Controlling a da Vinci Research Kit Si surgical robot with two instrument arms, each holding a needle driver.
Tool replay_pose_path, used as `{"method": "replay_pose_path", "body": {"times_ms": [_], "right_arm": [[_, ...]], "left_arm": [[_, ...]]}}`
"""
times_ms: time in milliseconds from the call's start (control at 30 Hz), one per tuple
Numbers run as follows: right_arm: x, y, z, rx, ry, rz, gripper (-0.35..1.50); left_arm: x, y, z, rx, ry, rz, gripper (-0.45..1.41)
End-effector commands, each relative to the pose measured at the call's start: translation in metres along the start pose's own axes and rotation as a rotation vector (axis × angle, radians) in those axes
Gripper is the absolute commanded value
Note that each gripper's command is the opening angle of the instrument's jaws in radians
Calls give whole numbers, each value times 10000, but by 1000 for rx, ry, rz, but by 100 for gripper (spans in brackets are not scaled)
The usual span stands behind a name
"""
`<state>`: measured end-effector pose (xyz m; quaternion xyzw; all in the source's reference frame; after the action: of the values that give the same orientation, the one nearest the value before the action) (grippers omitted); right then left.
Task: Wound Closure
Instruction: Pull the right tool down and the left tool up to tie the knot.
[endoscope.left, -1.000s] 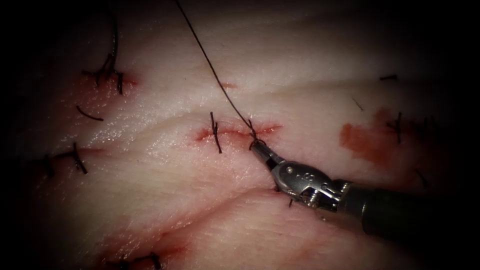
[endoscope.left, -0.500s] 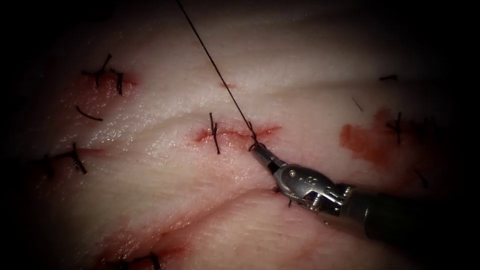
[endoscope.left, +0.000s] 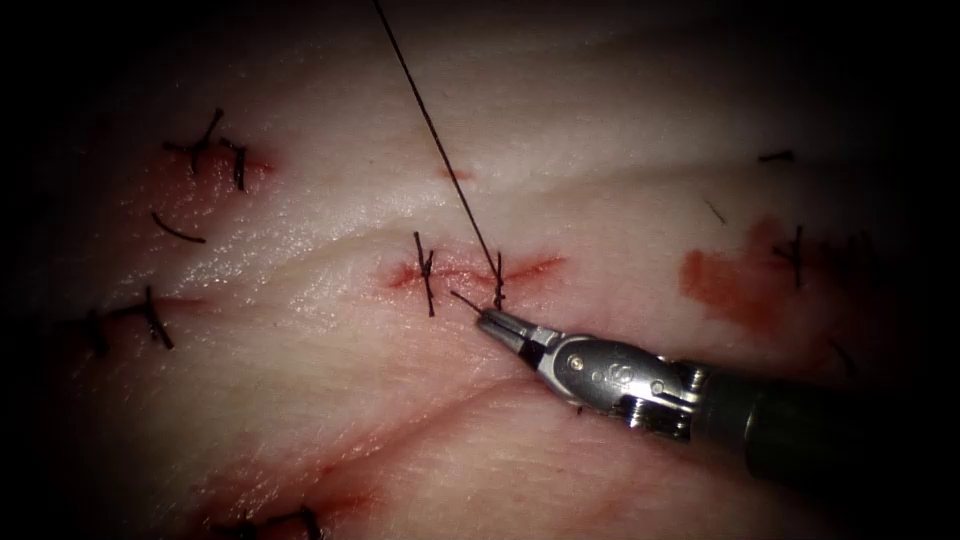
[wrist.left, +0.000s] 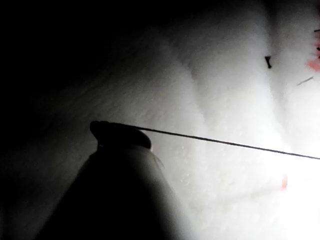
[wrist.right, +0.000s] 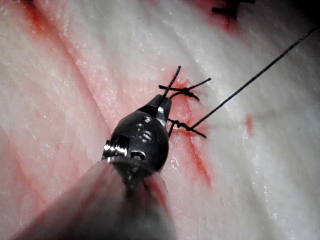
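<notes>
A short cut (endoscope.left: 470, 268) crosses the middle of the tissue (endoscope.left: 300, 400), with one tied stitch (endoscope.left: 427, 272) at its left end. A knot (endoscope.left: 498, 283) sits further right on it. My right tool (endoscope.left: 485, 320) lies just below the cut, shut on the short thread end (endoscope.left: 463, 301) beside the knot. The long thread (endoscope.left: 435, 140) rises taut from the knot toward the top edge. In the left wrist view my left tool (wrist.left: 107, 127) is shut on this thread (wrist.left: 225, 142). The right wrist view has my right tool (wrist.right: 160, 106) at the knot (wrist.right: 182, 125).
Older tied stitches sit at the far left (endoscope.left: 215, 145) (endoscope.left: 150, 318), the right (endoscope.left: 795, 255) and the bottom edge (endoscope.left: 290, 520). A loose cut thread end (endoscope.left: 178, 230) lies at the left. Red fluid (endoscope.left: 725, 285) stains the tissue right of the cut.
My right tool has shifted left and a little down, drawing the short end out to the left. The small loop at the knot has closed, and the long strand stands steeper.
</notes>
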<state>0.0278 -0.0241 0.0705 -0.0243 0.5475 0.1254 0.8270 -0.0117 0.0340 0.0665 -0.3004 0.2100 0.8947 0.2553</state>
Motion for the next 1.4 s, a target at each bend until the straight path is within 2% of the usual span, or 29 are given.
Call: {"method": "replay_pose_path", "body": {"times_ms": [33, 133, 400, 500, 633, 833, 1000, 1400], "right_arm": [[2, 3, 13, 13, 4, -17, -35], [-1, 5, 16, 14, -2, -31, -35], [-32, 19, 25, 19, -17, -97, -35], [-38, 24, 23, 9, -28, -100, -35], [-42, 27, 22, 6, -32, -101, -35], [-52, 13, 20, 5, -37, -120, -35], [-67, -3, 14, 4, -47, -91, -35], [-73, -15, 10, 7, -39, -76, -35]], "left_arm": [[7, -4, 9, 9, 6, -4, -45], [9, -6, 11, 29, 14, 1, -45], [23, -24, 19, 100, 30, 10, -45], [31, -35, 25, 144, 36, 29, -45], [34, -40, 31, 159, 41, 54, -45], [34, -44, 38, 170, 42, 75, -45], [38, -55, 50, 181, 36, 148, -45], [43, -72, 66, 217, 24, 213, -45]]}}
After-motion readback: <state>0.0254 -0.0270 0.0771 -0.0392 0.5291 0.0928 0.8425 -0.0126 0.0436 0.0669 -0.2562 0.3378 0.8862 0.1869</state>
